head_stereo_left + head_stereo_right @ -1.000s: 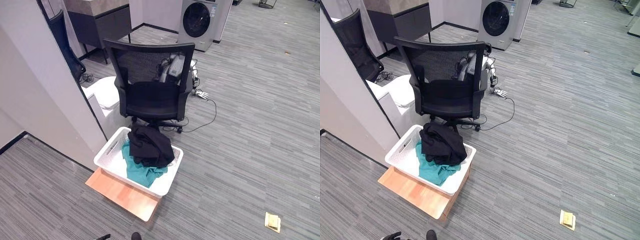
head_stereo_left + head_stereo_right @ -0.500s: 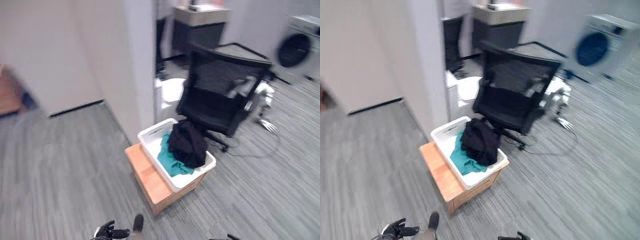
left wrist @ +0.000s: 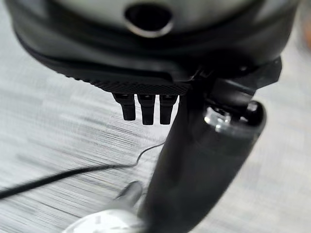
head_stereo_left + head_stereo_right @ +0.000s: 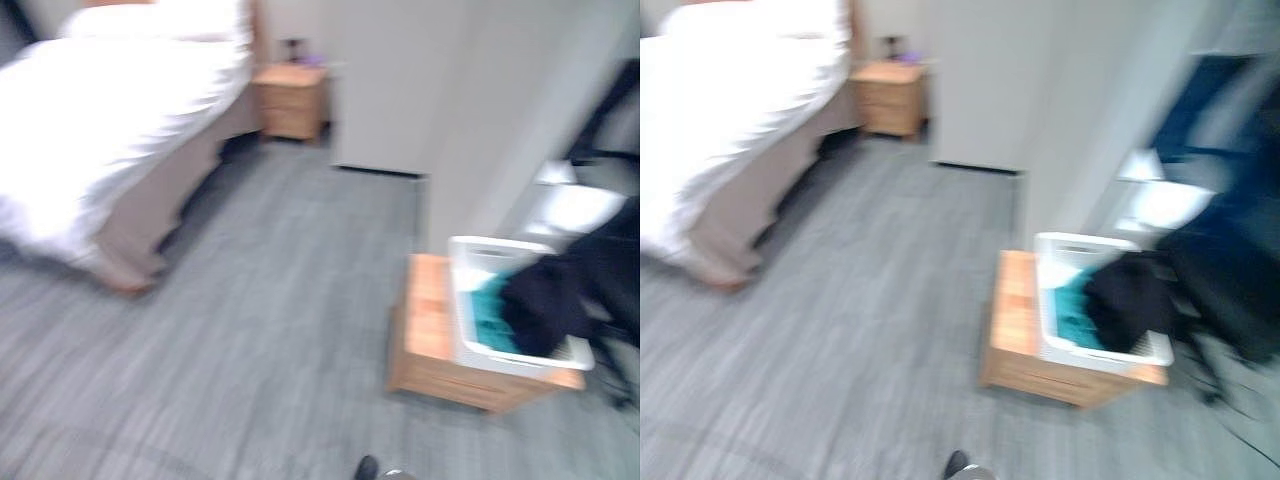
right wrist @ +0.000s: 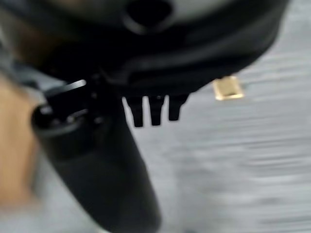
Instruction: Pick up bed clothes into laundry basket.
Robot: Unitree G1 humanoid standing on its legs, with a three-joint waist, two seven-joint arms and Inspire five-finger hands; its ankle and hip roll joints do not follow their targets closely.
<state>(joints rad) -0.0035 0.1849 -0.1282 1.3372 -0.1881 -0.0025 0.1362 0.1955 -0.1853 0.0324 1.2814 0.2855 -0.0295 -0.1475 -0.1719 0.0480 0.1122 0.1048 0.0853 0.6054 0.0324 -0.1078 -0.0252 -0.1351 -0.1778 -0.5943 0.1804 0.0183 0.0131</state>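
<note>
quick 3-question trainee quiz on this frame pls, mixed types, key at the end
1. True or false: the white laundry basket stands directly on the grey floor.
2. Multiple choice: what lies in the basket? A) only white sheets B) a black garment over teal cloth C) nothing
3. Fill in: the bed with white bedding is on the robot's ____ side of the head views.

Key
1. False: it sits on a low wooden stand.
2. B
3. left

Note: the left hand and right hand hold nothing, fingers straight over bare floor.
</note>
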